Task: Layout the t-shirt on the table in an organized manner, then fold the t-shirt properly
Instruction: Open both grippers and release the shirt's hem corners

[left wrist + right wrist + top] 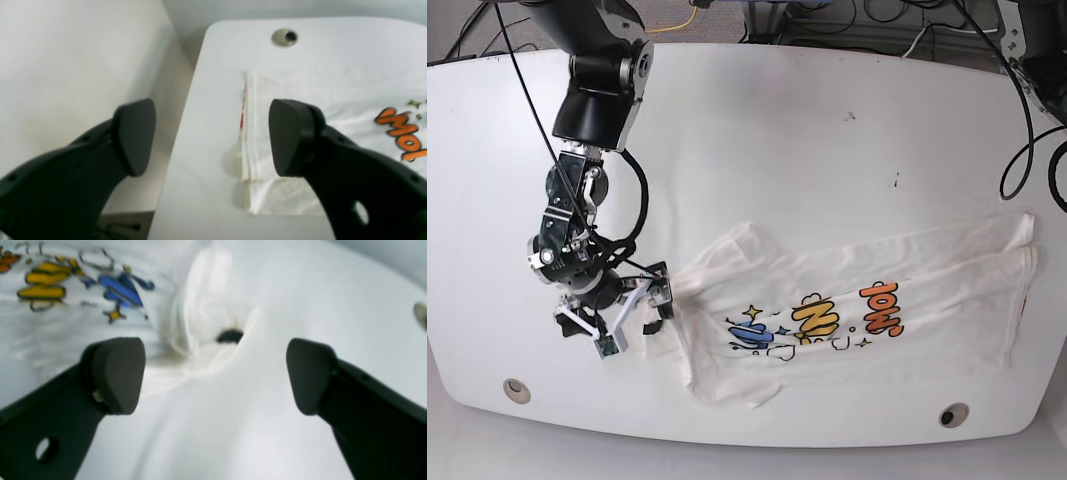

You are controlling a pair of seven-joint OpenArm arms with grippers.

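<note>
Counter (757, 110): white, curved edges; I see two round grommets, one (516, 388) near the front left corner in base view, one (953, 414) front right.
Shirt (927, 275): lies spread crosswise on the counter's front half, print (827, 318) up, wrinkled; one sleeve bunched at its left end in base view.
Tape (242, 110): red strip showing just beside the shirt's folded edge.
Right hand (215, 375): released, jaws wide, just above the bunched sleeve, holding nothing.
Left hand (211, 136): released, jaws wide over the counter edge by the hem; empty.
</note>
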